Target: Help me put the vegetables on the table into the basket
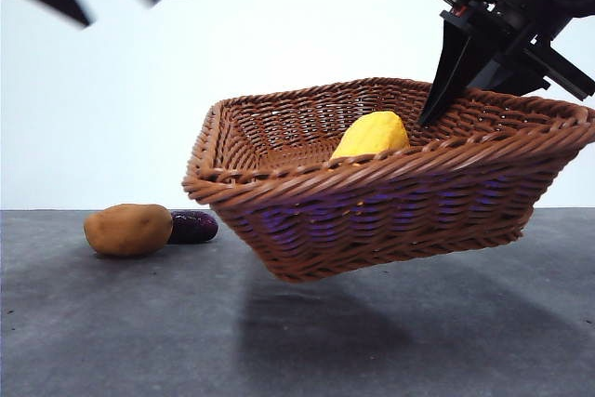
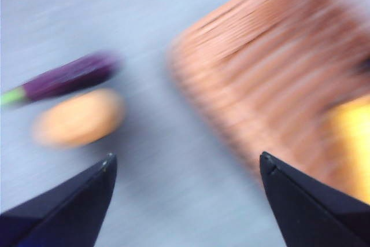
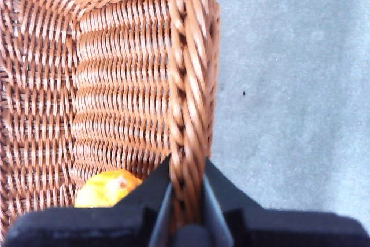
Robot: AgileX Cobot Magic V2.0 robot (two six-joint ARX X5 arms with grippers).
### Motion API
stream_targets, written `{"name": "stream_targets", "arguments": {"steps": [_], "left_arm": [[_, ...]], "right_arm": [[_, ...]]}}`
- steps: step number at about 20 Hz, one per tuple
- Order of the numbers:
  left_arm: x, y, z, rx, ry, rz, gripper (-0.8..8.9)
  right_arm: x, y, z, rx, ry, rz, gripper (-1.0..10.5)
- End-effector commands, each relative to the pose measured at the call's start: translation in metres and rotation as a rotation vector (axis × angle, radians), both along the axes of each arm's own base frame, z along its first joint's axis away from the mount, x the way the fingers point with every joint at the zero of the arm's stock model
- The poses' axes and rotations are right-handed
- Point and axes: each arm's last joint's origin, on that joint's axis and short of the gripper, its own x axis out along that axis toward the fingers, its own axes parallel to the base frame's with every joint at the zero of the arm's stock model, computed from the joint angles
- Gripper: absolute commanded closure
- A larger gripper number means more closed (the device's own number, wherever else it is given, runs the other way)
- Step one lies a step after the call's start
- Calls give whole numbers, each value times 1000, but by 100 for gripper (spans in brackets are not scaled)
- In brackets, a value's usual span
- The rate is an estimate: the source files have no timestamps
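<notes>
The right gripper (image 3: 186,192) is matte black all over, its two jaws flat, angular wedges rising from a broad, blocky black base. In the front view its mount looks stepped and boxy, with hard edges. The left gripper (image 2: 185,163) has black jaws too, tapering to pointed tips, though blur there hides any finer detail.

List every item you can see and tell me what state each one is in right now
Basket: lifted off the table, tilted, rim pinched by the right hand.
Yellow vegetable: inside the basket.
Tuber: lying on the table.
Eggplant: on the table beside the tuber.
Left hand: open, holding nothing, above the table near the tuber and eggplant.
</notes>
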Motion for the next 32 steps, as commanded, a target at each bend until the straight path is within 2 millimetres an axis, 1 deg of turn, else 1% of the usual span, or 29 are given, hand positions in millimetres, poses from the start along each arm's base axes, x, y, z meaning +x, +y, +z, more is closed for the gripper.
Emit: {"name": "stream_targets", "arguments": {"steps": [1,5,7,10,13,16,18,22,26,32], "left_arm": [[14,14,-6,155,-32,-36,396],[51,35,-21,204,-20,44,397],[72,37,-38,243,13,-49,397],[101,35,-65,369,59,-209,396],[127,33,-83,367,25,-286,396],[143,31,-93,418,4,-337,396],[149,30,-102,452,11,-382,395],[158,30,-120,476,31,-411,395],[167,28,-125,486,-20,-411,396],[176,26,-151,491,37,-431,396]], "right_arm": [[3,2,15,19,-41,25,958],[3,1,46,-18,-87,66,958],[3,-1,66,-31,-125,85,958],[1,-4,92,-52,-177,115,958],[-1,-5,108,-65,-223,134,958],[-1,-5,109,-75,-230,147,958],[-1,-5,109,-78,-238,152,958],[1,-6,110,-77,-255,149,958],[1,-7,111,-75,-255,148,958],[1,-7,111,-75,-259,149,958]]}}
